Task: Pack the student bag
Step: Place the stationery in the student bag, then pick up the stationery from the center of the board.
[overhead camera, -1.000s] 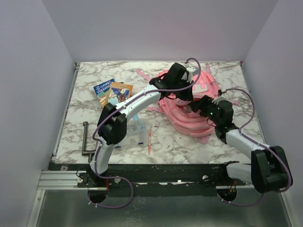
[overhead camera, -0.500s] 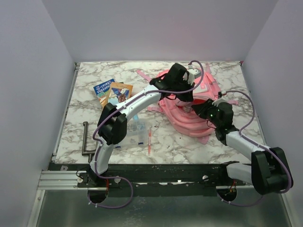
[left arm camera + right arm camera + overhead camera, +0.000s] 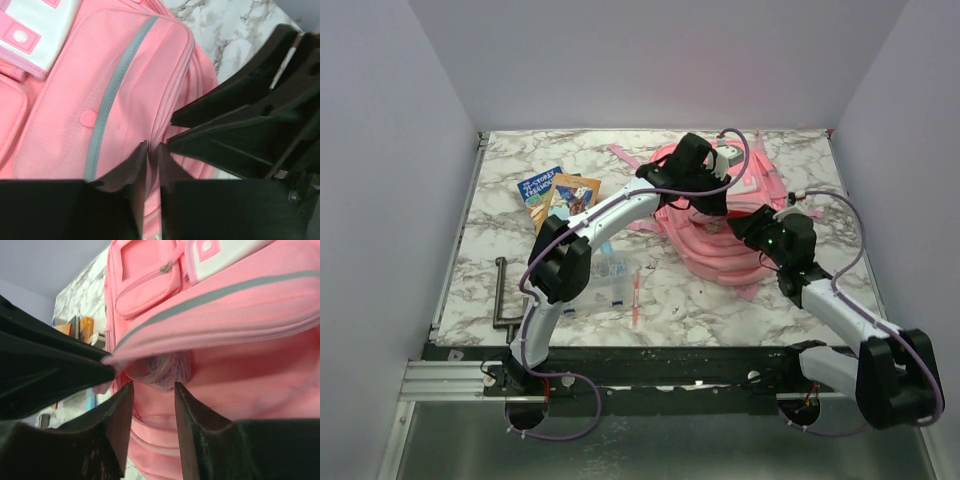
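The right gripper, the nearer one, has its fingers a modest way apart with nothing between them. It points straight at the slit-like mouth of the student bag, which runs crosswise to its reach with a clear plastic item just inside. Beyond it the left gripper is pinched tight on the zip edge of the upper flap, lifting it; the bag lies at the far right of the table, so entry looks to go forward under that lip
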`<state>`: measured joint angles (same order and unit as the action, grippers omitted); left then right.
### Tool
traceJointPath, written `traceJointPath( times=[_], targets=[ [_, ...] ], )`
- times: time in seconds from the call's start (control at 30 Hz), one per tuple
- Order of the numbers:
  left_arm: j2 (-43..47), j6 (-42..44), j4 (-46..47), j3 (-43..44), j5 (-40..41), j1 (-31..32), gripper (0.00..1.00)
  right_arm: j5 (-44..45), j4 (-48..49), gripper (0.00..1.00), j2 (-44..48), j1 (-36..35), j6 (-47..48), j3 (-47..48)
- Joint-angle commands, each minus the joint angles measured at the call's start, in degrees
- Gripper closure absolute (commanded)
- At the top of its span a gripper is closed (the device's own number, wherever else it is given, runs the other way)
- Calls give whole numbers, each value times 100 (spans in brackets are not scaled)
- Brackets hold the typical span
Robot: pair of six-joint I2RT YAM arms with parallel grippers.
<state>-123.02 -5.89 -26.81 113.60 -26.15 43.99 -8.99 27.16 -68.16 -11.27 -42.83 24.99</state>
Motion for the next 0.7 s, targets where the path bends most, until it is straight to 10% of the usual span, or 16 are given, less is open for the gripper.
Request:
traceJointPath(
  times=[0.0,0.37,0.67],
  targets=[
    [164,-65,145,-12,-60,-93,71,1293,-2428,54,1043,-18,759,474],
    [2064,-715,-531,-584,135,-368,35,318,-4607,47,1877,-531,872,1112],
    [4016,-476,-761,-2245,1366,-458,27,1478,-4306,51,546,-3648,-838,1277]
  ],
)
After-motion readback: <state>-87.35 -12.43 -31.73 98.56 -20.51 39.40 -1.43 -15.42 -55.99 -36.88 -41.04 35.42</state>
